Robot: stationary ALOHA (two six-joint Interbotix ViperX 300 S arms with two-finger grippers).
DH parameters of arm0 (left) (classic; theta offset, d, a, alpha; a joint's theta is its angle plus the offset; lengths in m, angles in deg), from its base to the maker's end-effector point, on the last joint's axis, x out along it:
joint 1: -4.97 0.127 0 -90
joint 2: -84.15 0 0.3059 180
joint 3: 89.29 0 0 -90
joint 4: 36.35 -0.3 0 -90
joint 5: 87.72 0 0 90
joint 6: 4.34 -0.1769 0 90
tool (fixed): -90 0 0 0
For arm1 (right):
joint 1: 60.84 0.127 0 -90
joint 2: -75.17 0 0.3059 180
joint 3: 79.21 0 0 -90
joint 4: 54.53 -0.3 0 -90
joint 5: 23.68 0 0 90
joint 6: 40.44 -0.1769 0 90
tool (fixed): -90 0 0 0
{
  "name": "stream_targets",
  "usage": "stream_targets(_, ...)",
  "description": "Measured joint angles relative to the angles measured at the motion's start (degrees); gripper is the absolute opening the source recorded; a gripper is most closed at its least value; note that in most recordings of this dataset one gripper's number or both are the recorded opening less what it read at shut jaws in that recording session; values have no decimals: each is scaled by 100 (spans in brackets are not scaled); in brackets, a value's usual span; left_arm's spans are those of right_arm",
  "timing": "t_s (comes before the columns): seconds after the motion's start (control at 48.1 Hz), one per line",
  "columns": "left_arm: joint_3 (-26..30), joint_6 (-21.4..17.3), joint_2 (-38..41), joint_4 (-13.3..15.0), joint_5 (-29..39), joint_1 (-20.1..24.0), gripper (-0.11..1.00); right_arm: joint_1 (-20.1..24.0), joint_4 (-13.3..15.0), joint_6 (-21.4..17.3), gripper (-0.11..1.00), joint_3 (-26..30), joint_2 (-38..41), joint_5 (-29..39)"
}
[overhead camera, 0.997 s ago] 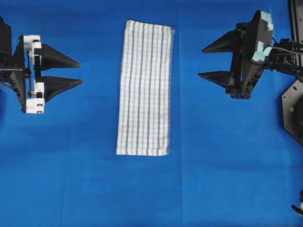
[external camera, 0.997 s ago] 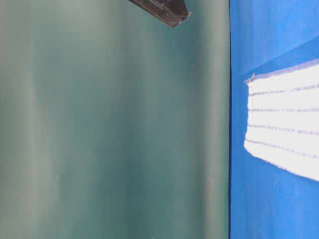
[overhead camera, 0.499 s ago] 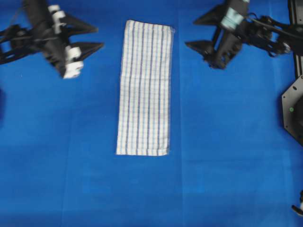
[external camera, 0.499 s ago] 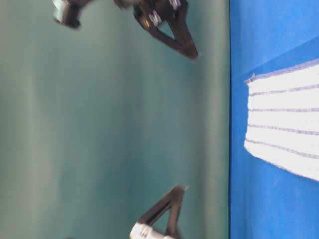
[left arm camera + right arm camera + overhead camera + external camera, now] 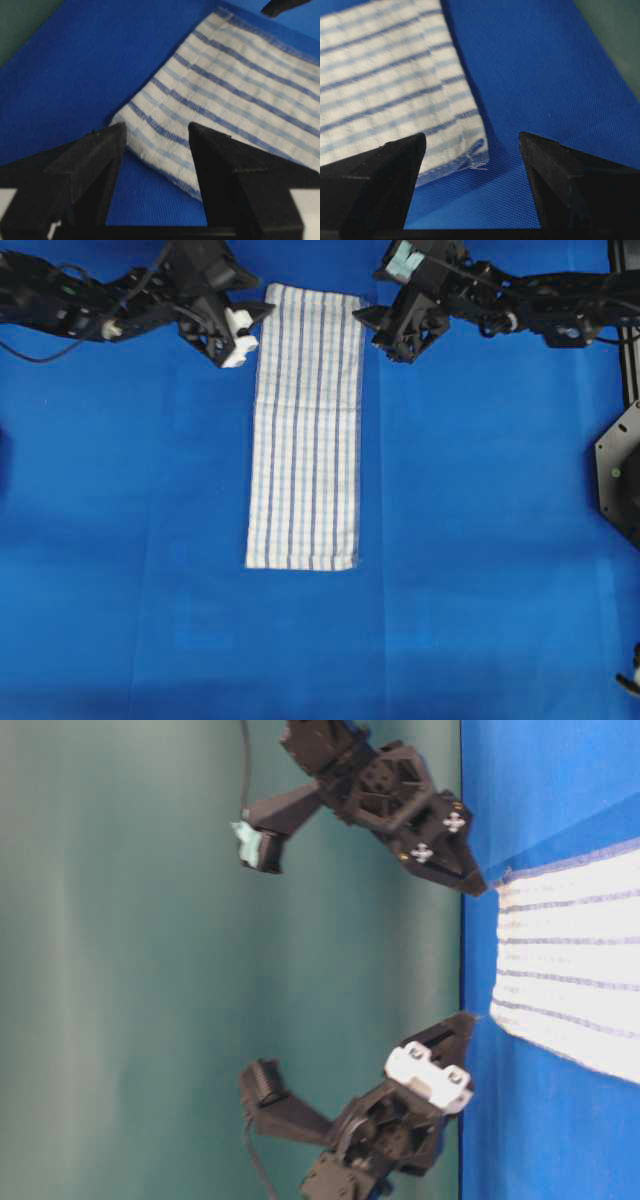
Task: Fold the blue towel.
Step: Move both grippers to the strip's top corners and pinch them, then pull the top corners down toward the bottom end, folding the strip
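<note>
The blue towel (image 5: 305, 430), white with thin blue stripes, lies flat as a long narrow strip on the blue table covering (image 5: 480, 540). My left gripper (image 5: 258, 322) is open at the towel's far left corner. In the left wrist view that corner of the towel (image 5: 235, 85) sits between and just ahead of the left gripper (image 5: 156, 129). My right gripper (image 5: 366, 302) is open at the far right corner. The right wrist view shows the towel's hemmed corner (image 5: 385, 85) in the gap of the right gripper (image 5: 472, 136). Neither gripper holds anything.
A black base plate (image 5: 620, 480) sits at the right edge of the table. Behind the table's far edge hangs a green backdrop (image 5: 150, 970). The towel's near end (image 5: 300, 558) lies away from both arms.
Both arms have swung from the table's left and right sides up and inward to the towel's far corners. Their jaws stay as wide as before. The towel has not moved.
</note>
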Motion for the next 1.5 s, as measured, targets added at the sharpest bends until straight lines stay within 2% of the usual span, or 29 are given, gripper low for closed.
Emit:
stream_targets(0.374,229,0,677,0,-369,18,46,-9,-132,-9,83,26,492,-369)
stream_targets(0.519,281,0,826,0,-387,18,45,0,-158,-9,78,44,554,-422)
stream_targets(0.582,290,0,844,0,-404,18,43,0,-167,-35,69,53,598,-431)
stream_targets(0.686,299,0,861,0,-413,26,34,44,-167,-26,43,105,650,-431)
stream_targets(0.789,308,0,861,0,-413,26,14,88,-167,-18,18,132,677,-431)
stream_targets(0.831,308,0,861,-9,-413,18,6,97,-167,-18,11,141,686,-431)
stream_targets(0.872,308,0,853,-9,-413,9,3,105,-167,-9,6,141,686,-431)
stream_targets(1.496,308,-9,703,-9,-404,-9,3,97,-141,70,5,299,677,-413)
